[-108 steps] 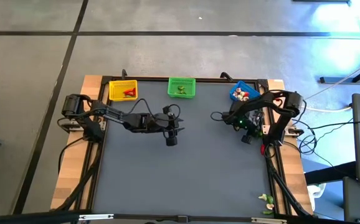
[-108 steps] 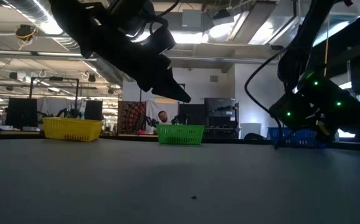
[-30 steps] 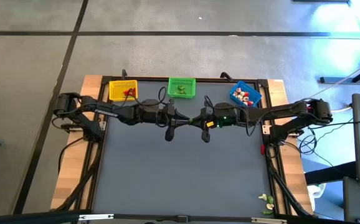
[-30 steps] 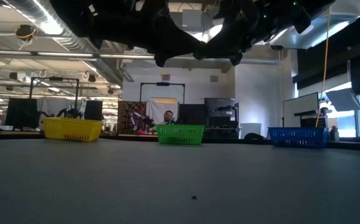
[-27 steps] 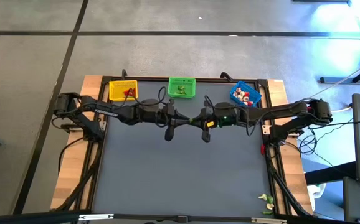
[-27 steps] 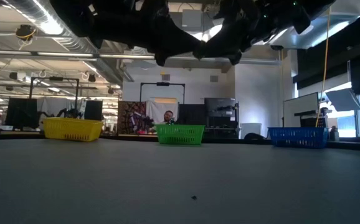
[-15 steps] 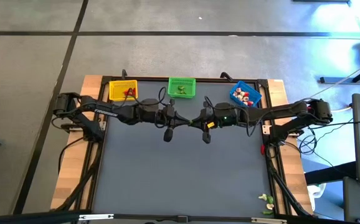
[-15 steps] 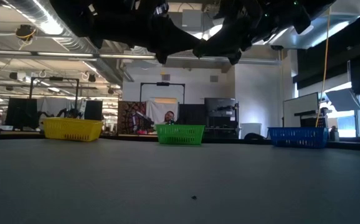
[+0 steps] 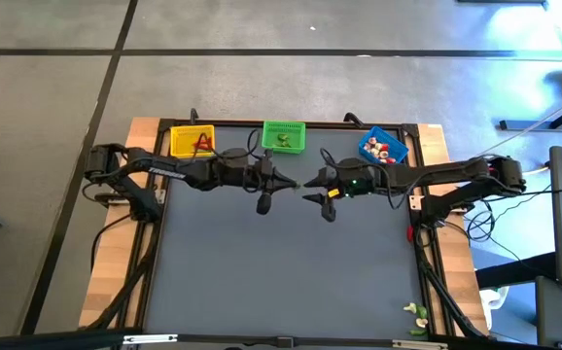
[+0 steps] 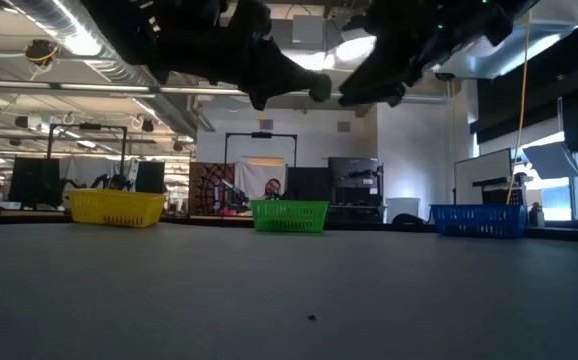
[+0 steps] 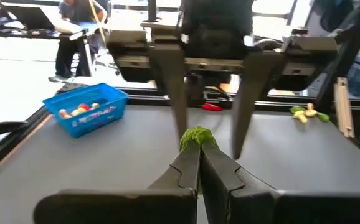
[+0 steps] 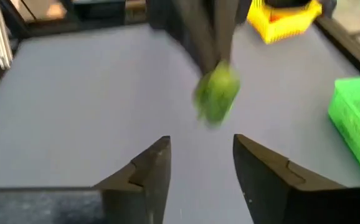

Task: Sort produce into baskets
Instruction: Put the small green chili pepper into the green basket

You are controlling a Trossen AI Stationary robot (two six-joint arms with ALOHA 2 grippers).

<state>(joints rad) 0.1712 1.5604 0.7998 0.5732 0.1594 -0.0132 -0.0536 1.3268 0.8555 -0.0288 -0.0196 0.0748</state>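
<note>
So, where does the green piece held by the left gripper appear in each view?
High: too small to make out, between the two grippers near table centre.
Low: green piece, up between the dark arms.
Left wrist, at the shut fingertips.
Right wrist, beyond the open fingers.
Shared landmark: green basket.

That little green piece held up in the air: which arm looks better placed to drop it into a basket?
Probably the left. Its end effector is shut on the green piece, near the green basket. The right end effector is open, holding nothing.
</note>
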